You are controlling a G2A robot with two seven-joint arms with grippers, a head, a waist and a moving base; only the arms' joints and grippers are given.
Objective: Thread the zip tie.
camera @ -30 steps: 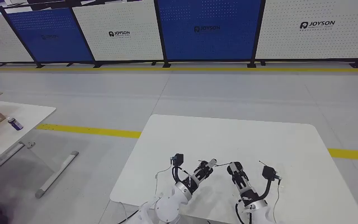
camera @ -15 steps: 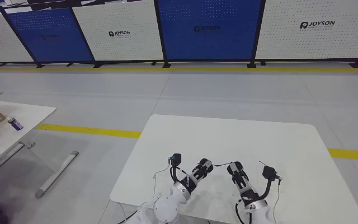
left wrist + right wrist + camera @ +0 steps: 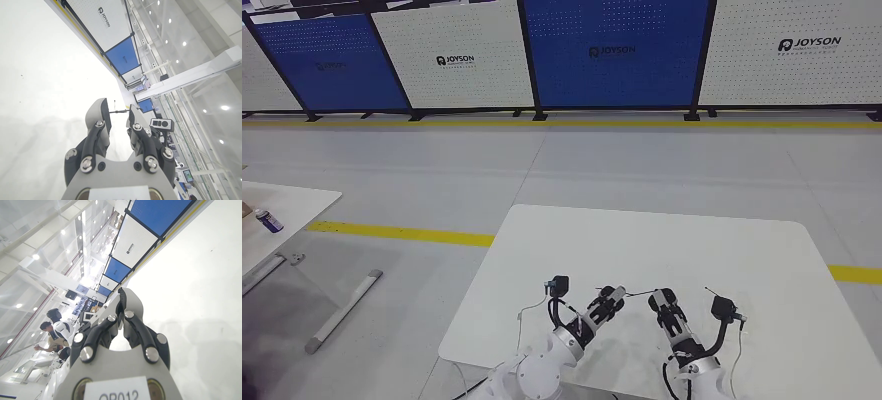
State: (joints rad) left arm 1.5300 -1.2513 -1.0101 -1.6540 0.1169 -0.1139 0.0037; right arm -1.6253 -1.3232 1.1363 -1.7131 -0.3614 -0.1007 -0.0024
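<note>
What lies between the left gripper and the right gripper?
The thin black plastic zip tie bridges that gap in the top view, running from the right gripper to the left gripper. The left wrist view shows it between open fingers.

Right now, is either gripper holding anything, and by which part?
The right gripper is shut on one end of the zip tie; which end cannot be told. The other end lies past the left gripper's open jaws, ungripped.

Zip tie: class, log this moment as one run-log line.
left end effector: open, zip tie crossing its gap | right end effector: shut on zip tie
</note>
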